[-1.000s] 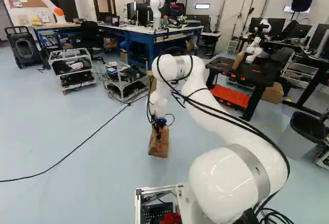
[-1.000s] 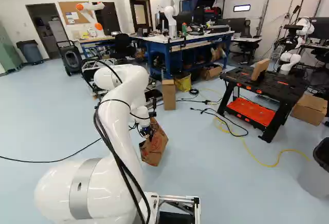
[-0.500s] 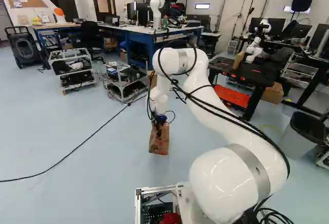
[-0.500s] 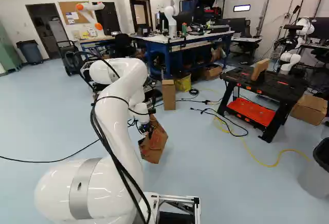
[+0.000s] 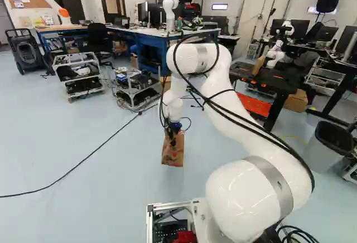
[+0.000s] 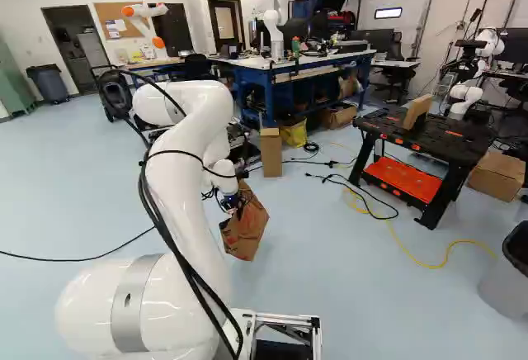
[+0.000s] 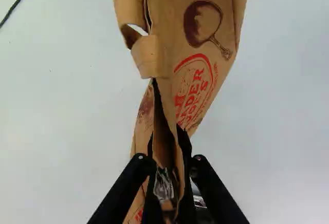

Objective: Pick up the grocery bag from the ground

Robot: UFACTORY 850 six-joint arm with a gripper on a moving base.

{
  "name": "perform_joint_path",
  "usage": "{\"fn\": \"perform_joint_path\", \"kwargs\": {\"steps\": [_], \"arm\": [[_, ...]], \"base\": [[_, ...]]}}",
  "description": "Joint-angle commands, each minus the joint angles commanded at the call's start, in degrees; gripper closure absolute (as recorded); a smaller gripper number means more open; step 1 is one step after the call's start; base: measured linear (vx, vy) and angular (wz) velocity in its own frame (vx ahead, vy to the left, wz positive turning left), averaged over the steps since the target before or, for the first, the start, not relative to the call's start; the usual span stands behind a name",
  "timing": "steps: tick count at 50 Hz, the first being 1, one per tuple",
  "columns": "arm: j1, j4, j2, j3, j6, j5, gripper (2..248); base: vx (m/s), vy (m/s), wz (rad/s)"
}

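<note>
Seems to be at the lifting step, with a grasp already made. Pinching the folded upper edge of the grocery bag (image 5: pixel 173 154) between the jaws, from both sides, as seen in the wrist view. To be found ahead of the base, near the middle of the left base view, below the far end of the arm (image 5: pixel 245 198), and in the right base view nearer than the cardboard box (image 6: pixel 271 152) and well apart from the black workbench (image 6: pixel 417 139). Looks to be hanging just over the floor (image 5: pixel 72 126), though cannot tell for sure from here. Calls next for keeping the pinch firm and raising gently straight up, then pausing to check for slipping or tearing at the gripped paper. Could swing or twist, being held at one narrow place only. As for looks: brown paper, creased and tilted in the right base view, narrow and closer to upright in the left; printed in red and dark brown, including a drawing like a round pan. Shows a dark slit of an opening beside the jaws, and a curled paper handle (image 7: pixel 148 57) lying outside the grip. Cannot tell about contents.
</note>
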Motion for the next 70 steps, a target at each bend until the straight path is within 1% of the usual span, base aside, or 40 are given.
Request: {"fn": "perform_joint_path", "kwargs": {"steps": [70], "arm": [[1.76,0.0,19.92,19.39,0.0,0.0,226]], "base": [[0.0,0.0,0.0]]}}
